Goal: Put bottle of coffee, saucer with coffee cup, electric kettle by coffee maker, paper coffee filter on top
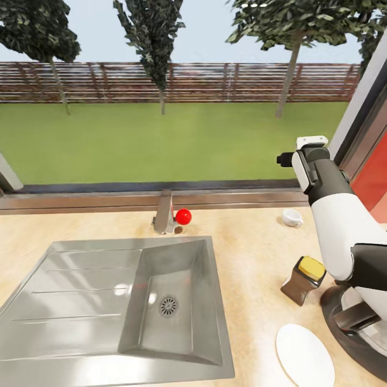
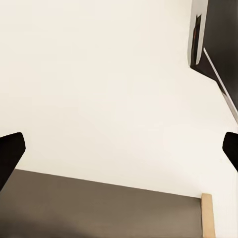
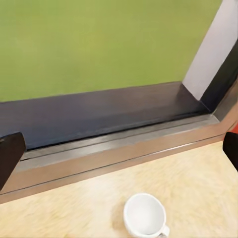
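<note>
The coffee cup (image 1: 293, 217), small and white, stands on the kitchen countertop (image 1: 252, 269) near the window sill at the back right. In the right wrist view the coffee cup (image 3: 144, 216) lies just below and ahead of my right gripper (image 3: 119, 153), whose dark fingertips (image 3: 10, 159) are spread wide with nothing between them. The bottle of coffee (image 1: 304, 278), brown with a yellow lid, stands nearer me, beside my right arm (image 1: 336, 220). The white saucer (image 1: 304, 356) lies flat at the front right. My left gripper (image 2: 119, 153) is open over a pale surface.
A steel sink (image 1: 80, 301) with drainboard fills the left of the counter, with a faucet (image 1: 163, 212) and a red ball (image 1: 184, 216) behind it. A dark round object (image 1: 344, 333) at the bottom right is partly hidden by my arm. The window frame (image 1: 161, 200) bounds the counter's back.
</note>
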